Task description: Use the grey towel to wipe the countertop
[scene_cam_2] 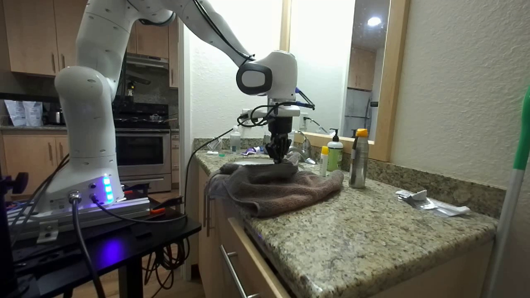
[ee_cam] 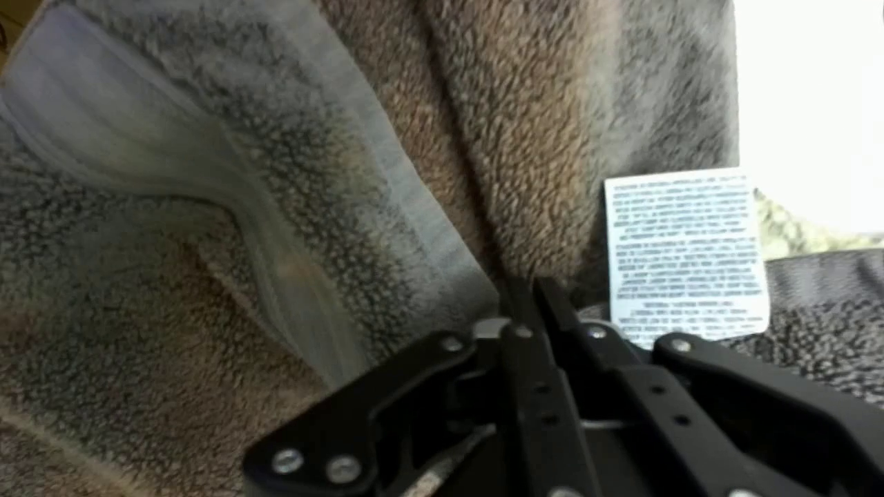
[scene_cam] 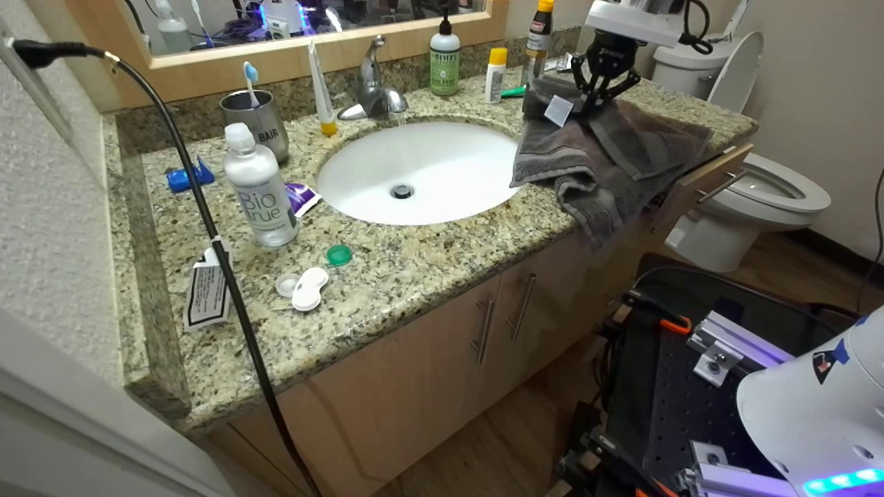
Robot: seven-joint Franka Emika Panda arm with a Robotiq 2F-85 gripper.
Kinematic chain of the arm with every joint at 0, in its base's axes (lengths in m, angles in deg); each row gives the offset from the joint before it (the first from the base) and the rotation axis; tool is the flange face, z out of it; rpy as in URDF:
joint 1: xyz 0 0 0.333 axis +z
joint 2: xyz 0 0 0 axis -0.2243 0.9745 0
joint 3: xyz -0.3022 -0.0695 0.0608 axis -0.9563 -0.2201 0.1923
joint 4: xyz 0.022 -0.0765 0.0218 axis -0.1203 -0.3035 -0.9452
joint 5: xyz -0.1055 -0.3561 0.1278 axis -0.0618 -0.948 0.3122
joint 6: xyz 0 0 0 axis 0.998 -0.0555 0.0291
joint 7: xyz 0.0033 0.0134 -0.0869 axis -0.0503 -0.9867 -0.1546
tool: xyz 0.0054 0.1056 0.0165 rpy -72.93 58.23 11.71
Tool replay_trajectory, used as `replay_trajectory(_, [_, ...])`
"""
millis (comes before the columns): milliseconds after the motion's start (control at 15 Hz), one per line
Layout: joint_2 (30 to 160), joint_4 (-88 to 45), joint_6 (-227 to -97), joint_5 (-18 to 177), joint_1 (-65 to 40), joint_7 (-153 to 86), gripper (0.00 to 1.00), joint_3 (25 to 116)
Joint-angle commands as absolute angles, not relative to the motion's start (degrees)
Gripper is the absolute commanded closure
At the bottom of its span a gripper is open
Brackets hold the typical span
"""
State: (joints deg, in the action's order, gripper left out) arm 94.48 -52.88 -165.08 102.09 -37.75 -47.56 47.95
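Presently, the grey terry-cloth towel with woven border bands [scene_cam: 625, 155] lies bunched on the speckled granite countertop [scene_cam: 428, 259], overlapping the rim of the white oval sink [scene_cam: 421, 166] and hanging over the front edge by a partly open wooden drawer [scene_cam: 690, 192]. The black two-finger gripper [ee_cam: 535, 290] is closed, its jaws set close together on a fold of the towel. In an exterior view, granite runs from the towel to the countertop's end, just beside a green-and-grey pole [scene_cam_2: 511, 200]; a further strip lies between sink and front edge. Near the towel stand a slim white bottle with a yellow cap [scene_cam_2: 324, 162] and a metallic bottle with an orange cap [scene_cam_2: 358, 163], narrowing the room toward the granite backsplash [scene_cam_2: 447, 189].

Legible writing: "Bio true" on the clear plastic bottle with a white cap [scene_cam: 261, 190], "BAIR" on the brushed-steel cup [scene_cam: 268, 125]. The green-labelled pump bottle [scene_cam: 444, 65] appears to read "MEYER'S". Print on the towel's white rectangular tag [ee_cam: 684, 255] is too blurred to read. Only the wrist view shows that print; an exterior view gives the tag as a pale patch. Only an exterior view takes in the white toilet [scene_cam: 728, 226].
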Motion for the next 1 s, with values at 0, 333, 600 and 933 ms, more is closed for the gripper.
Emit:
replay_trajectory(0, [95.95, -53.3, -168.21, 102.95, -40.14, -48.95, 0.99, 47.21])
replay_trajectory(333, [97.02, -53.32, -169.94, 102.83, -40.95, -52.08, 0.99, 46.6])
replay_trajectory(600, [94.61, -54.24, -163.03, 106.21, -41.23, -48.09, 0.99, 49.99])
replay_trajectory(933, [93.58, -54.43, -156.02, 108.87, -39.79, -43.58, 0.99, 53.28])
